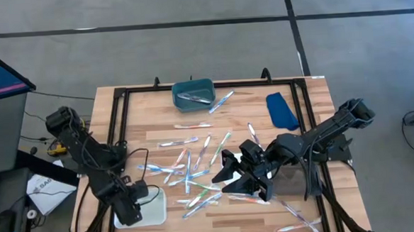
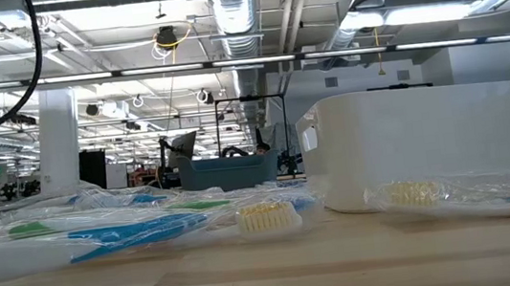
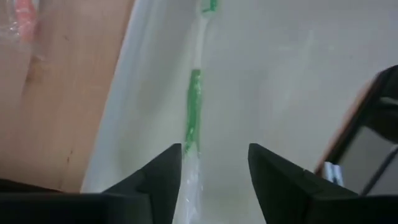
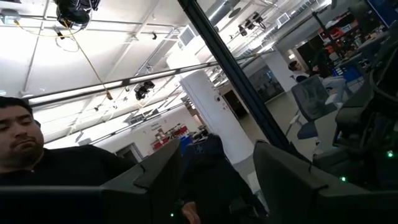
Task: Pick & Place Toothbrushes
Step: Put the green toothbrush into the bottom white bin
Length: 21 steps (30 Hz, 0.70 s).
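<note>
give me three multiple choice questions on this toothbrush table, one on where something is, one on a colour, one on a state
1. Where is the left gripper?
A. over the white tray at the table's near left corner
B. over the teal bin
C. above the blue cloth

2. What colour marks the toothbrush lying in the white tray?
A. pink
B. green
C. blue

3. How does the left gripper stand?
A. shut on a toothbrush
B. open, with the toothbrush lying between its fingers
C. out of sight

Answers:
1. A, since the high view shows the left arm ending at the white tray.
2. B, since the left wrist view shows green bands on its white handle.
3. B, since the left wrist view shows the fingers apart and clear of the handle.
</note>
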### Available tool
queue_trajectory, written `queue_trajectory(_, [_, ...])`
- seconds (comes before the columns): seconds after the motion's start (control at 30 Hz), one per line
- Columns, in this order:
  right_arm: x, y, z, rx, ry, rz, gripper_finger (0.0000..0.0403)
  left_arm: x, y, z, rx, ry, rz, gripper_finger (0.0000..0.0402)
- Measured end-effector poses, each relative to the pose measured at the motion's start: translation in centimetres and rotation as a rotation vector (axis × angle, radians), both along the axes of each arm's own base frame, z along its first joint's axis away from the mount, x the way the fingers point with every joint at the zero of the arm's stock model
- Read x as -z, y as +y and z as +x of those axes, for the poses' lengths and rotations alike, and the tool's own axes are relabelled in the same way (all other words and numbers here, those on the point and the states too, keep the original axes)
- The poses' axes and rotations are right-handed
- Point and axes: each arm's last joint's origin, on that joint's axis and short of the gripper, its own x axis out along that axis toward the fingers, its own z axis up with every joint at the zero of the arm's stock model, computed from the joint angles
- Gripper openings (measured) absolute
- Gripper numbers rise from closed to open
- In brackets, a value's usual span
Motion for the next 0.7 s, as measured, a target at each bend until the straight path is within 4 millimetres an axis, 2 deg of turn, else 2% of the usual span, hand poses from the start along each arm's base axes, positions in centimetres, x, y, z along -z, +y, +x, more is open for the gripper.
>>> queue_trajectory(0.47, [0.0,-0.6,0.3,0.010,0.008,0.023,0.0194,-5.6,3.4,-1.3,-0.217,-0.374,-0.136,0.0169])
queue_trajectory(0.6, [0.0,-0.9,0.4,0.020,0.008,0.023,0.0196,-6.0,3.8,-1.5,-0.244,-0.362,-0.171,0.0150])
queue_trajectory(0.7, [0.0,-1.1,0.5,0.024,0.008,0.023,0.0196,-5.6,3.4,-1.4,-0.214,-0.287,-0.192,0.0120])
